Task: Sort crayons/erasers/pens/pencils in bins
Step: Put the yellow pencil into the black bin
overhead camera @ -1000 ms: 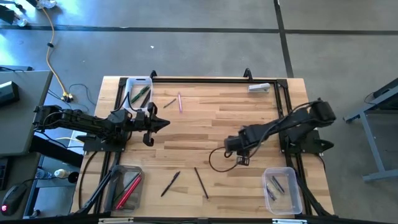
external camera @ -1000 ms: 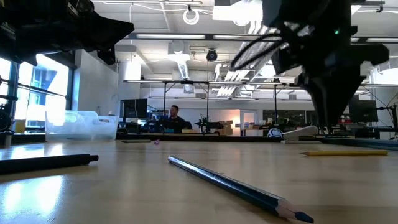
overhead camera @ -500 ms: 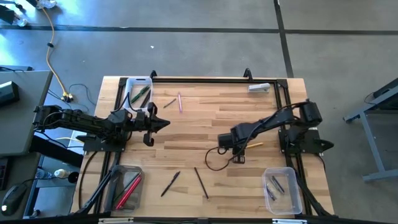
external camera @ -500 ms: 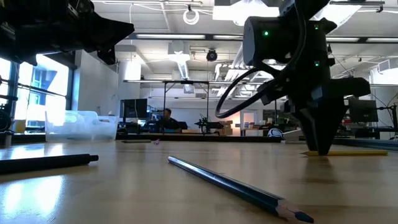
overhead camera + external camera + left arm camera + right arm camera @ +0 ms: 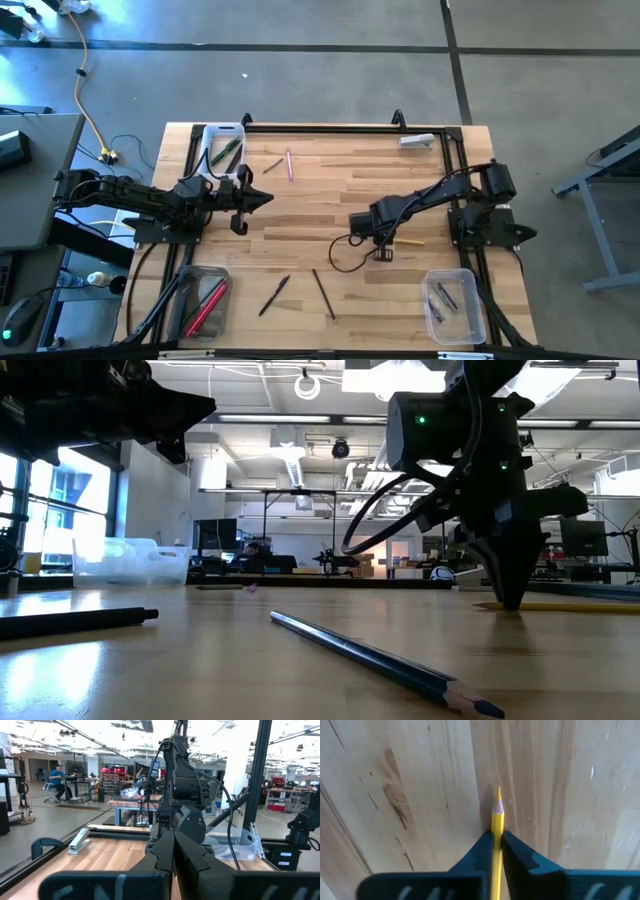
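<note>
**Right pincer pinches a yellow pencil on the table**

The right pincer point(image 5: 496, 845) is clenched on a yellow pencil point(image 5: 497, 822), its fingers point(image 5: 475, 852) meeting on the shaft a little behind the sharpened tip, probably so the pencil can be lifted clear. The pencil lies flat on the table point(image 5: 330, 200), right of centre, poking out from under the pincer point(image 5: 383, 243) toward the right arm's base. The right arm reaches inward from its base and bends steeply down, fingers pointing at the wood. The left pincer point(image 5: 173, 851) is clenched empty, held level above the table beside the white-rimmed bin point(image 5: 222, 148).
</note>
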Motion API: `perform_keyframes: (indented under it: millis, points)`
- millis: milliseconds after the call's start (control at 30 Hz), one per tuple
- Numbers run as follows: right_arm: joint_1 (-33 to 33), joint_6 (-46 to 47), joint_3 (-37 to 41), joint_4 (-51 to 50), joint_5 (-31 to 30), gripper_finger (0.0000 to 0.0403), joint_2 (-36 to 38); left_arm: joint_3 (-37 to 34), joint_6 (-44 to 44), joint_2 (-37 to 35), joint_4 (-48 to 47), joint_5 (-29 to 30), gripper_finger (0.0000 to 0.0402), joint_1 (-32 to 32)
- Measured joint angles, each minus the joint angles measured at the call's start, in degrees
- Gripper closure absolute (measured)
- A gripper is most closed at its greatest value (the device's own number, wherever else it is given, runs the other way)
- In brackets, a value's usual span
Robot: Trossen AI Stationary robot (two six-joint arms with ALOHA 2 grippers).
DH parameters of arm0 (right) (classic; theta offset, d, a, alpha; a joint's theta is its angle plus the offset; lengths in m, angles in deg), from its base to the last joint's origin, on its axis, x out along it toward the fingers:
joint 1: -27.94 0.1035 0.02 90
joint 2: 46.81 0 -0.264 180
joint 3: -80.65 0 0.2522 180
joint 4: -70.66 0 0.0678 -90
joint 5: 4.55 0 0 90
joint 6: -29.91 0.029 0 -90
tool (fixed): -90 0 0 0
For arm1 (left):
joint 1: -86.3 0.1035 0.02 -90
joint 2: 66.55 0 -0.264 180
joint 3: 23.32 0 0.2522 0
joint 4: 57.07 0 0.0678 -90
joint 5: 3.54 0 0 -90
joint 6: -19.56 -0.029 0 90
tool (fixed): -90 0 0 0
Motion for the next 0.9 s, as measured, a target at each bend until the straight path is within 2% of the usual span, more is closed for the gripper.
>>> perform_keyframes:
  millis: [67,233,333,467,667,900]
  points:
    - [-0.3,0.4,0.0,0.0,0.4,0.0396,0.1,0.0,0.6,0.0,0.0,0.2,0.0401,0.0]
    - [-1.2,2.7,0.5,1.3,1.2,0.0387,2.7,0.0,3.1,0.0,0.0,3.1,0.0401,0.2]
    - [-1.2,3.5,0.3,2.6,0.9,0.0391,6.8,0.0,3.9,0.0,0.0,4.0,0.0401,0.2]
    - [-1.2,5.3,0.3,5.8,-2.5,0.04,12.6,0.0,4.9,0.0,0.0,4.0,0.0401,0.7]
    - [-0.9,7.3,0.3,20.2,-7.8,0.04,18.1,0.0,8.9,0.0,-0.4,1.2,0.0401,2.6]
    - [-0.4,5.3,0.2,42.2,-12.2,0.04,16.8,0.0,11.6,0.0,-0.4,-2.3,0.0391,3.1]
